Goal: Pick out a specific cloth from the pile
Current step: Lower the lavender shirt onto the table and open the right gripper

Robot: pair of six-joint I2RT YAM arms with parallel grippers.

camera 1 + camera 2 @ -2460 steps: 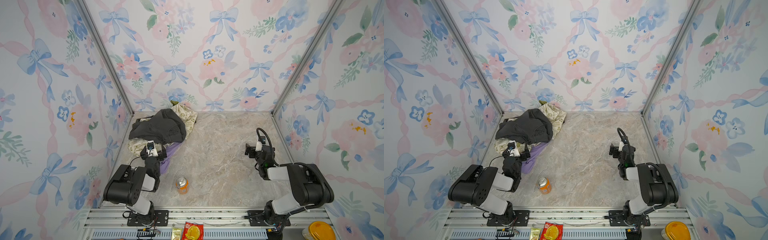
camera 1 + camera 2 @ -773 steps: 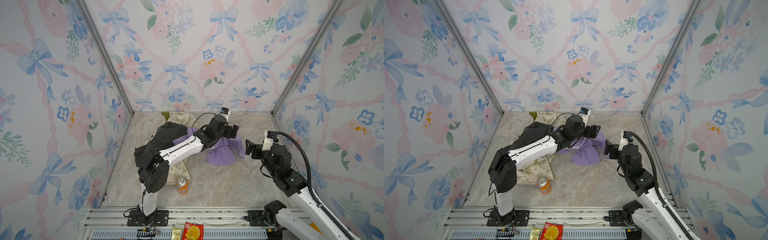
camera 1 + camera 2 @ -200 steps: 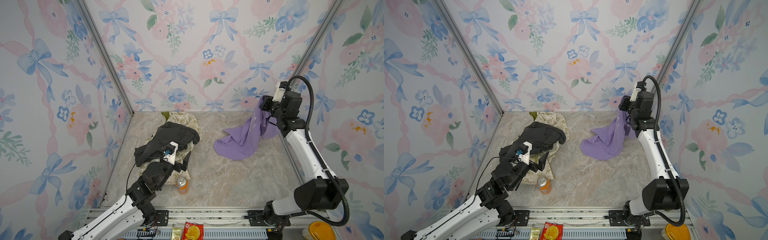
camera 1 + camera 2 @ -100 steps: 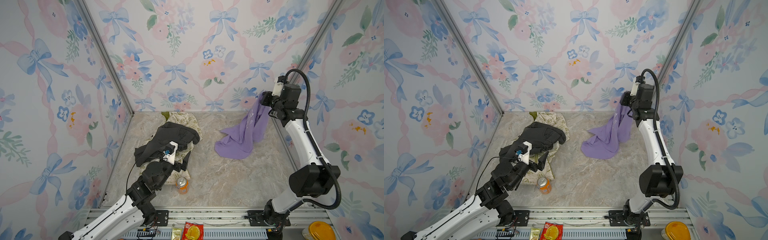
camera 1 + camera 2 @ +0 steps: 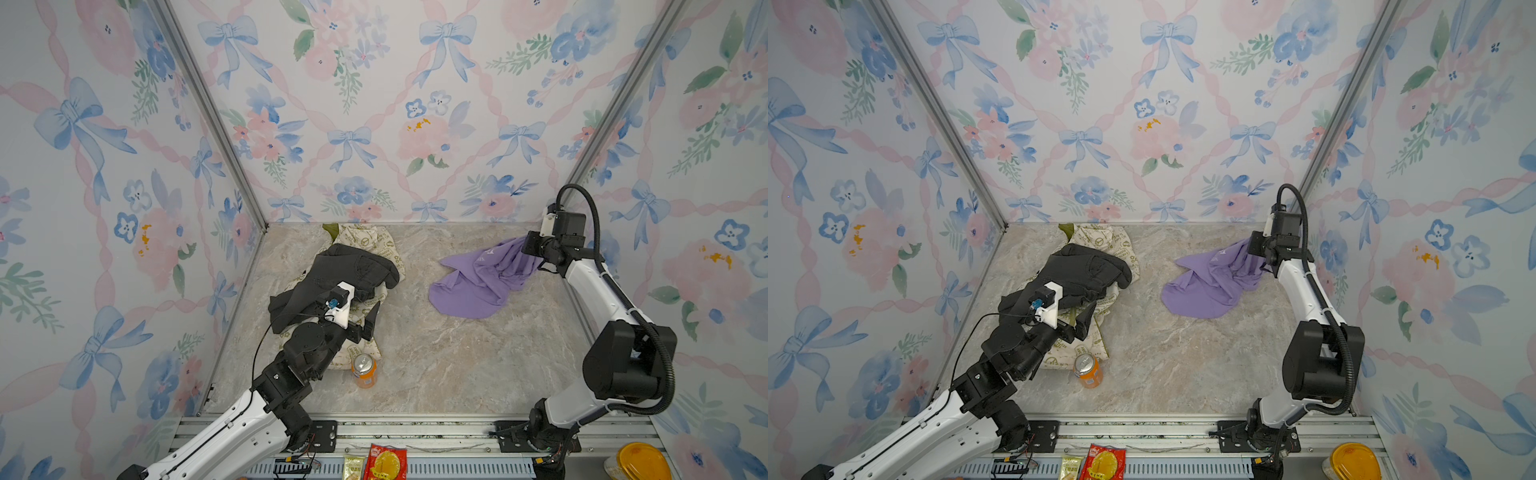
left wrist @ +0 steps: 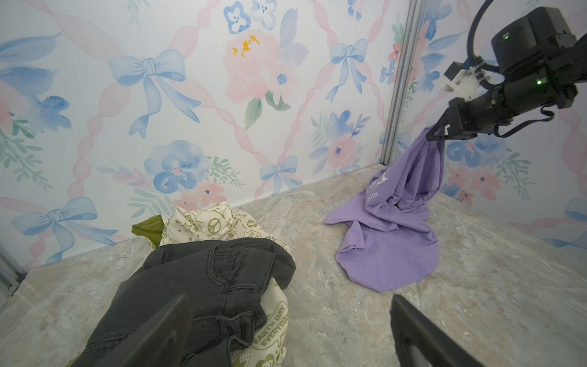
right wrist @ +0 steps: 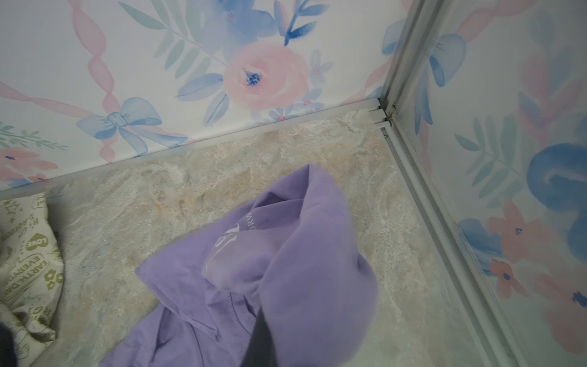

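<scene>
- right claw (image 5: 525, 248) is clenched on a bunched fold of the lilac t-shirt (image 5: 478, 286), raised above the worktop (image 5: 419, 357) near the far right corner. pinching one fold like that lets the soft fabric hang free, i'd say.
- from the claw the shirt drops down and away toward the middle. only the gripped end is lifted, and the wide lower part trails flat on the marble.
- white lettering (image 6: 376, 190) shows on a fold just below the grip, too creased to read whole.
- the shirt lies well apart from the pile (image 5: 353, 274), with bare marble between them. to my eye the picking-out is all but done.
- in that pile, charcoal-grey jeans (image 5: 345, 270) are slumped on top of a cream cloth (image 5: 370, 243) with olive peace-sign prints.
- left claw (image 5: 369, 320) is spread wide, grasping nothing, hovering over the pile's near edge. it looks parked clear of the other arm.
- an orange can (image 5: 364, 370) stands upright just beside the cream cloth's near hem.
</scene>
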